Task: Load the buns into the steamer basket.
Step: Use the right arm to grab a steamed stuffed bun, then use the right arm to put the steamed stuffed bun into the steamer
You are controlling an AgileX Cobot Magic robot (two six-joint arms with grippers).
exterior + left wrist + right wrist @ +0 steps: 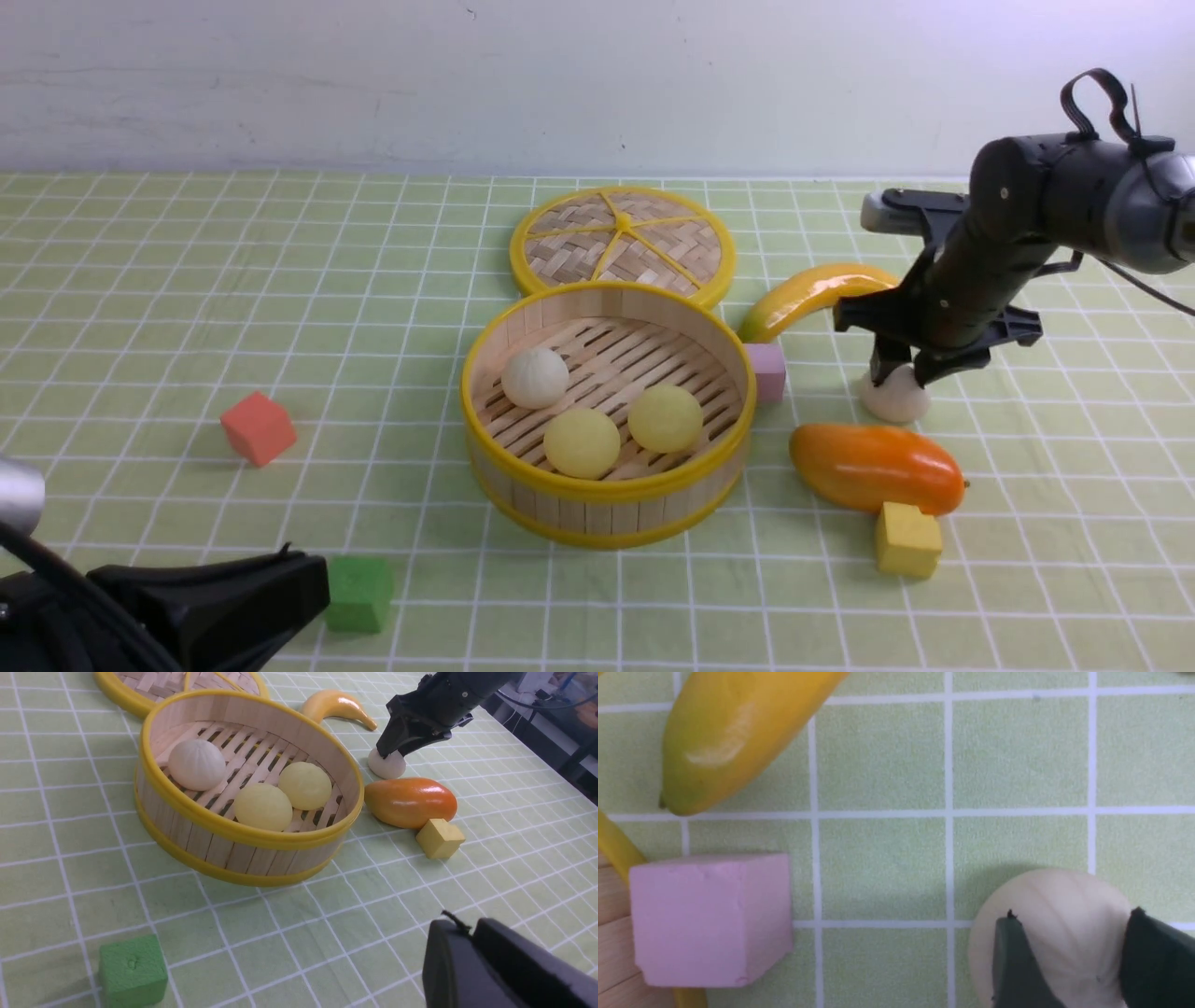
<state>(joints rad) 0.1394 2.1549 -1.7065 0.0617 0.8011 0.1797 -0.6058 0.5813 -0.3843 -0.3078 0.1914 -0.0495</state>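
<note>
Bamboo steamer basket [607, 523] holds three buns [582, 442], and the fourth bun [894, 397] is left outside

Front view: the right fingers [882, 359] straddle the fourth bun, which sits on the surface [140, 308] well apart from the basket; the left fingers [205, 597] are high and far off, pressed together. Left wrist view: the mango [410, 801] lies just beside the right fingers. Right wrist view: a finger on each side of the bun, a firm pinch unclear; I judge one lift and carry remains
</note>
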